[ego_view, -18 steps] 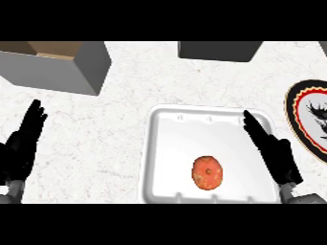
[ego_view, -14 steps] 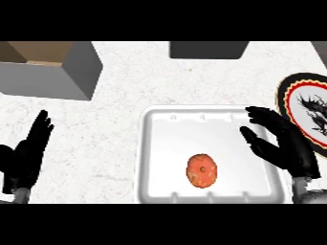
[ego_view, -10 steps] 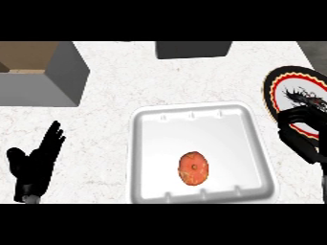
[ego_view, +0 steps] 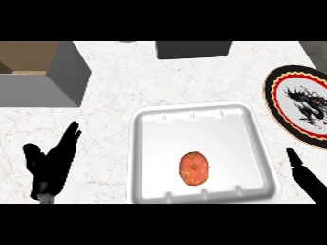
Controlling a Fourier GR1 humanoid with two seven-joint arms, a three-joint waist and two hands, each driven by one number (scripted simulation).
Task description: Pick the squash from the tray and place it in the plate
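**On the counter: squash in tray, both hands clear**

At lower right, right hand [ego_view: 309, 182], fingers straight, beside tray [ego_view: 147, 143]. In tray, squash [ego_view: 195, 168], untouched. At upper right, plate [ego_view: 276, 103]. At lower left, left hand [ego_view: 50, 165], open, resting.

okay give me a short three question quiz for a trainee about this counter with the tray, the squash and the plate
1. True or false: the squash lies in the white tray.
2. On which side of the tray is the plate: A left, B right, C in front?
3. Fill in: the left hand rests open to the ____ of the tray.

Key: 1 true. 2 B. 3 left. The right hand shows only straight fingers beside the tray's right edge, touching nothing.
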